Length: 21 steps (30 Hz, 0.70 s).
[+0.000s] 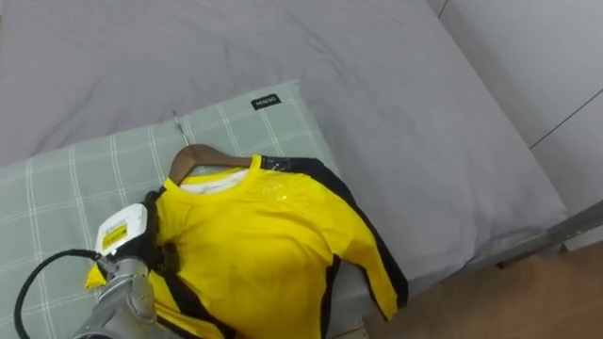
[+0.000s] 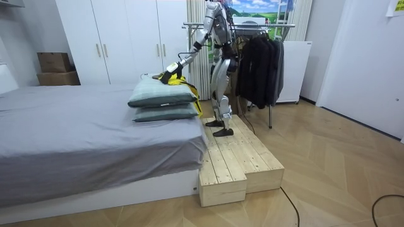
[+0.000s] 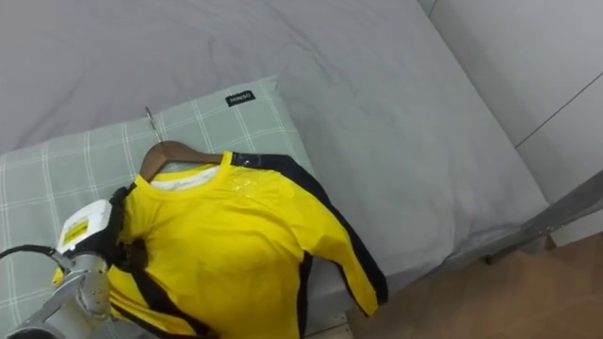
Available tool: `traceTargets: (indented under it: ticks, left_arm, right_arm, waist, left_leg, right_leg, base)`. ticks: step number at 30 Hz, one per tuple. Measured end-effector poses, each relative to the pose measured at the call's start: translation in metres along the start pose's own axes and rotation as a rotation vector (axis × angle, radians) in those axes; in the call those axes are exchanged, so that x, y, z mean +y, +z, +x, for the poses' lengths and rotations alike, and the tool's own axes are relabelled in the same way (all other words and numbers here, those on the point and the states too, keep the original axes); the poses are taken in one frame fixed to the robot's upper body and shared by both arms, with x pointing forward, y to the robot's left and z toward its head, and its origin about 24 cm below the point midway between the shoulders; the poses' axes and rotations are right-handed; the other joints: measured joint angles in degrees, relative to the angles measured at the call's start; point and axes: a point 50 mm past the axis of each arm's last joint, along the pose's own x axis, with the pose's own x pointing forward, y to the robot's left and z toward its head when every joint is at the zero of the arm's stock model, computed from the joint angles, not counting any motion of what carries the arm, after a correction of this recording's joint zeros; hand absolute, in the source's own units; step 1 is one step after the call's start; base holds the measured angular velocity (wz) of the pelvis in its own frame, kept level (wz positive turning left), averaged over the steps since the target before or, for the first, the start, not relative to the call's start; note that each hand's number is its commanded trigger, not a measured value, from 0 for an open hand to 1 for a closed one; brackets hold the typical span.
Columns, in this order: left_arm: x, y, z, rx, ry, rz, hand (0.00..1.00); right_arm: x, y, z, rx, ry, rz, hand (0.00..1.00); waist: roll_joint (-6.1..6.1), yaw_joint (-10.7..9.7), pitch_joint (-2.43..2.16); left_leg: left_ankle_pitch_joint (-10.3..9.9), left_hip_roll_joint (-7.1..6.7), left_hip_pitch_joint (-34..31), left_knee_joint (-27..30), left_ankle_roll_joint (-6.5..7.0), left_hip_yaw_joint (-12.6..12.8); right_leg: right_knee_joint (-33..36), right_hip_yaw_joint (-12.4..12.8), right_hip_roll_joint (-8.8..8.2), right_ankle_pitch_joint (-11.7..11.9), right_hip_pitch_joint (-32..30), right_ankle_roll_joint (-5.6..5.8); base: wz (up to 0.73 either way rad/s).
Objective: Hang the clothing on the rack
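My left hand [image 1: 122, 234] comes in from the lower left of the frame and sits at the shirt's [image 1: 264, 245] near shoulder, where the sleeve's black trim bunches. The back of the hand faces up. The fingers are lost against the cloth, so I cannot tell whether they are closed on it or lying loose.

The shirt is bright yellow, smooth and slightly shiny, with black bands along the sleeves and sides. It lies flat on the pillow [image 1: 75, 179], already threaded on a hanger [image 1: 203, 155]. The hanger is brown wood with a curved shoulder, and its thin metal hook points toward the upper left. One long sleeve trails to the lower right, past the pillow's edge and down over the side of the bed [image 1: 377, 85].

The pillow is soft, pale green with a white check, and has a small dark label at its top corner. In the room view it is the upper of two stacked pillows. The bed's grey cover is matte and gently creased, with plenty of bare sheet across the upper half of the frame. Its edge runs diagonally down the right, with wooden floor [image 1: 528, 301] beyond.

In the room view I stand on a plank platform [image 2: 240, 157] beside the bed. A metal rack [image 2: 252, 26] of dark clothes [image 2: 262, 63] stands just behind me.
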Motion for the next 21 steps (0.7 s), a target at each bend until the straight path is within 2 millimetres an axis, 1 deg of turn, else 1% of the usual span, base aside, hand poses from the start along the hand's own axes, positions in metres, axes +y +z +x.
traceTargets:
  ticks: [3, 5, 7, 15, 17, 21]
  left_arm:
    - [0.004, 0.000, 0.002, 0.002, 0.020, 0.002, 1.00]
    - [0.004, 0.000, 0.002, 0.011, 0.023, -0.009, 1.00]
    - [0.005, -0.001, 0.002, 0.015, 0.030, -0.013, 1.00]
    - [0.001, -0.002, 0.000, 0.018, 0.020, -0.034, 1.00]
    - [-0.001, -0.003, -0.001, 0.016, 0.004, -0.036, 1.00]
    - [-0.006, -0.005, -0.003, 0.028, -0.030, -0.048, 1.00]
  right_arm:
    - [0.000, 0.000, 0.000, 0.000, 0.000, 0.000, 0.00]
    - [0.000, 0.000, 0.000, -0.001, 0.000, 0.000, 0.00]
    - [0.000, 0.000, 0.000, -0.001, -0.002, 0.000, 0.00]
    - [0.000, 0.001, 0.000, -0.007, -0.001, 0.021, 0.00]
    - [0.000, 0.001, 0.000, -0.007, -0.001, 0.020, 0.00]
    - [0.001, -0.001, 0.000, -0.006, 0.002, 0.014, 0.00]
  waist:
    - [-0.19, -0.1, 0.12]
    - [-0.55, -0.1, 0.35]
    - [-0.72, -0.1, 0.45]
    - [-0.70, -0.1, 0.46]
    - [-0.69, -0.1, 0.46]
    - [-0.59, -0.1, 0.42]
  left_leg:
    - [0.0, -0.03, 0.0, 0.0, 0.01, 0.0]
    - [0.0, -0.03, 0.0, 0.0, 0.01, -0.1]
    - [0.0, -0.03, -0.1, 0.0, 0.01, -0.1]
    - [0.0, -0.08, 0.5, -0.1, 0.02, -0.1]
    - [0.0, 0.00, 1.8, -0.6, 0.02, 0.3]
    - [0.0, 0.03, 3.7, -1.3, 0.03, 0.4]
  right_leg:
    - [0.0, 0.0, -0.02, 0.0, 0.0, 0.00]
    - [0.0, 0.0, -0.02, 0.0, 0.0, 0.01]
    - [-0.1, 0.0, -0.01, 0.0, 0.0, 0.01]
    - [-0.1, -0.2, -0.08, 0.0, 0.6, 0.07]
    - [-0.4, -0.2, -0.06, 0.0, 1.8, 0.12]
    - [-1.0, -0.1, 0.05, 0.0, 3.6, 0.17]
  base:
    - [0.00]
    - [0.00]
    - [0.00]
    - [0.00]
    - [0.00]
    - [0.00]
